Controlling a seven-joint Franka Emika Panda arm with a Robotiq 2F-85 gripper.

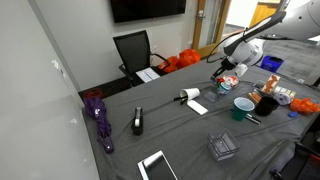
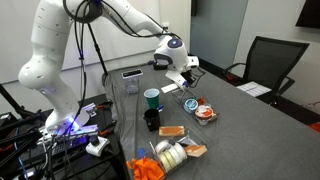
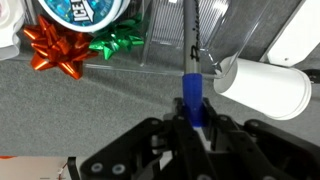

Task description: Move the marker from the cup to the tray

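My gripper [image 3: 192, 122] is shut on a blue marker [image 3: 191, 88] whose thin dark end points away from the wrist camera. In both exterior views the gripper [image 1: 228, 68] [image 2: 180, 76] hangs over the far part of the grey table. The small whitish tray with red patches [image 1: 230, 82] [image 2: 204, 114] lies just below and beside it. A teal cup [image 1: 243, 106] [image 2: 151, 97] and a black cup [image 1: 266, 103] [image 2: 151, 119] stand nearby, apart from the gripper. The tray is partly out of the wrist view.
A clear plastic container [image 3: 165, 45], a white paper cup [image 3: 262, 86], red and green bows [image 3: 55, 48] and a round tin [image 3: 85, 10] lie ahead of the gripper. A purple umbrella [image 1: 97, 118], a stapler [image 1: 137, 121] and a tablet [image 1: 157, 165] lie on the table.
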